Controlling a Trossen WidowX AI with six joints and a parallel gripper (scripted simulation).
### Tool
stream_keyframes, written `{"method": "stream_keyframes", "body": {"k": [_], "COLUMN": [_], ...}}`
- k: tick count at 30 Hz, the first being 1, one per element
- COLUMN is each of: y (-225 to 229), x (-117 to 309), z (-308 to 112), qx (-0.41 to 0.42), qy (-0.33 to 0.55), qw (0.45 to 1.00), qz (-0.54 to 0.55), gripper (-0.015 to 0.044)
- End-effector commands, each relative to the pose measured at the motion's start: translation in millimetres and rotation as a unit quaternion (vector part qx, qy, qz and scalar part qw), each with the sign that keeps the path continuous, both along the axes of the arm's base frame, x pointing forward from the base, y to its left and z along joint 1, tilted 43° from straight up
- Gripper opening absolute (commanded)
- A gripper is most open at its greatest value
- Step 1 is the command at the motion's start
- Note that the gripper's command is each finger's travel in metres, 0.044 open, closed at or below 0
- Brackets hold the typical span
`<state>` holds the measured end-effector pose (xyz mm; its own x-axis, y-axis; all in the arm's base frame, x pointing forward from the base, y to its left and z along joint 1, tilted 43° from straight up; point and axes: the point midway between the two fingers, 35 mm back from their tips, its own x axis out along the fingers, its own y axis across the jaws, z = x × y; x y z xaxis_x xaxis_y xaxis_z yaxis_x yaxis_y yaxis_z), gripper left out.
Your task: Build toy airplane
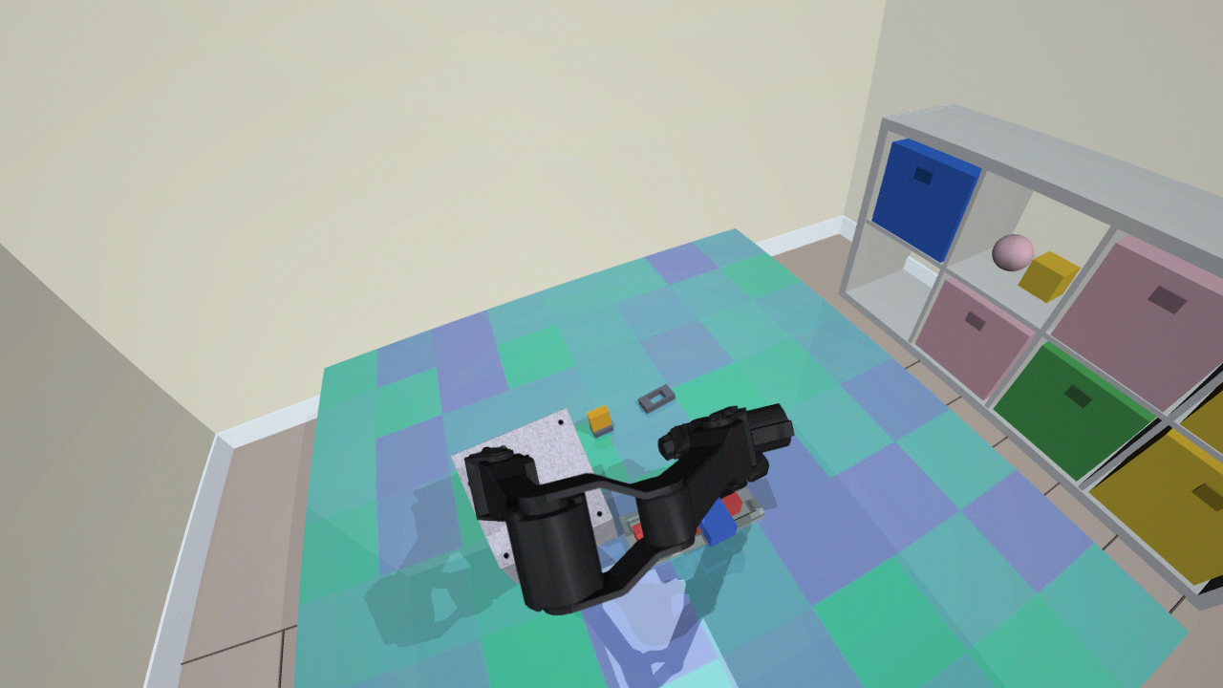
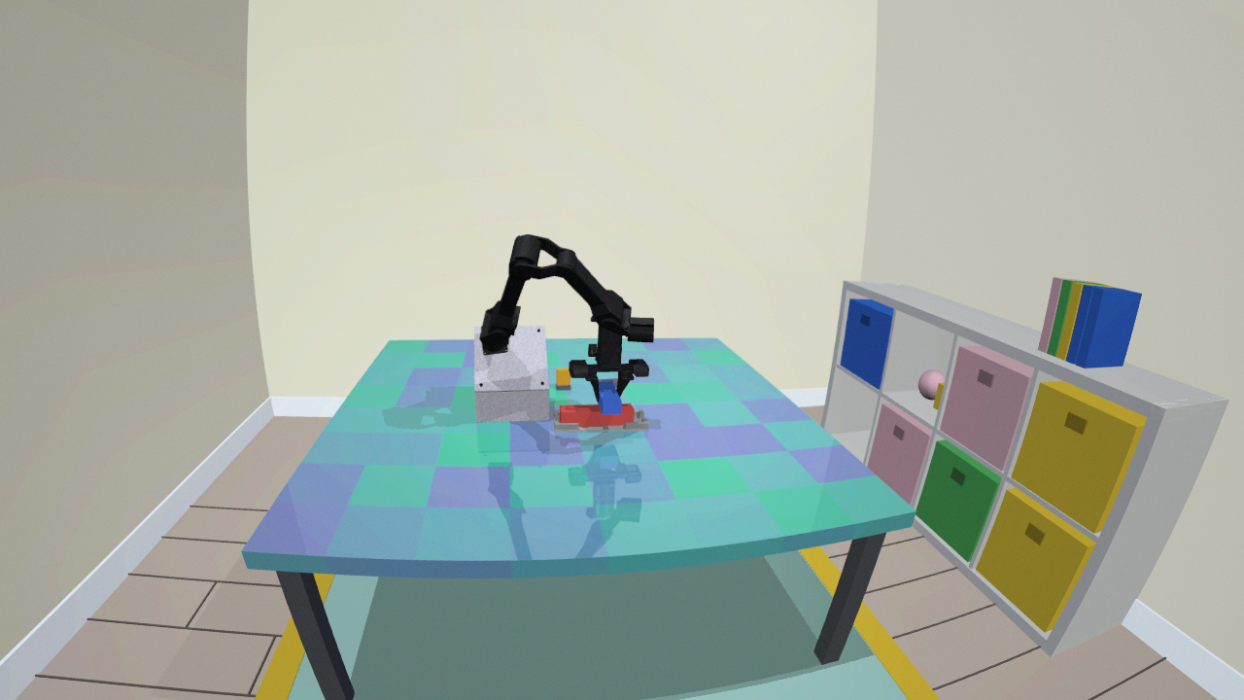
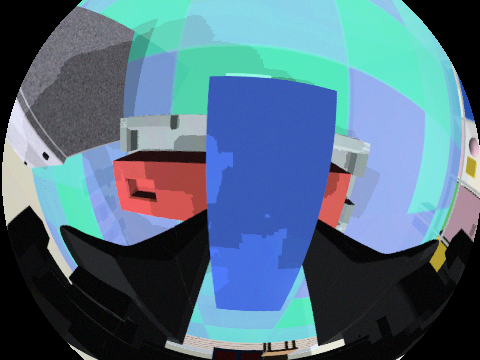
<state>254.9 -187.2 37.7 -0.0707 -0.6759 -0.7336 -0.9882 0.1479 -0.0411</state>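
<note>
My gripper (image 2: 609,397) (image 3: 258,216) is shut on the blue wing (image 1: 718,524) (image 2: 610,403) (image 3: 272,150), close over the fuselage; the arm hides the fingers in the top view. The wing lies crosswise over the middle of the red fuselage (image 1: 731,502) (image 2: 580,415) (image 3: 175,192). Its tab and the wing socket are hidden, so I cannot tell whether they are engaged. The fuselage lies lengthwise in the grey cradle (image 2: 570,426) (image 3: 165,137), and its tail socket shows empty in the wrist view. The orange tail fin (image 1: 599,418) (image 2: 563,376) stands upright in a small dark holder behind the cradle.
The speckled base block (image 1: 547,444) (image 2: 511,404) (image 3: 95,80) stands close beside the cradle's tail end. A dark rectangular holder (image 1: 647,404) lies behind the cradle, near the tail fin. A cubby shelf (image 1: 936,271) (image 2: 948,334) stands to the right of the table.
</note>
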Motion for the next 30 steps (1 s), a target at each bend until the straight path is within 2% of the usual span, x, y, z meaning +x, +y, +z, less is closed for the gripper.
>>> {"method": "stream_keyframes", "body": {"k": [1,15,23,28,30], "y": [0.1,0.1,2.0,50.8,58.3], "x": [0.3,0.3,0.9,7.4,6.5], "z": [0.3,0.3,2.2,54.0,62.9], "qx": [0.000,0.000,0.000,0.003,0.002], "qy": [-0.001,-0.001,-0.001,0.000,0.001], "qw": [1.000,1.000,1.000,1.000,1.000], "qz": [0.000,0.000,0.000,0.001,0.002], "gripper": [0.0085,0.0440,0.0440,0.0440,0.0440]}}
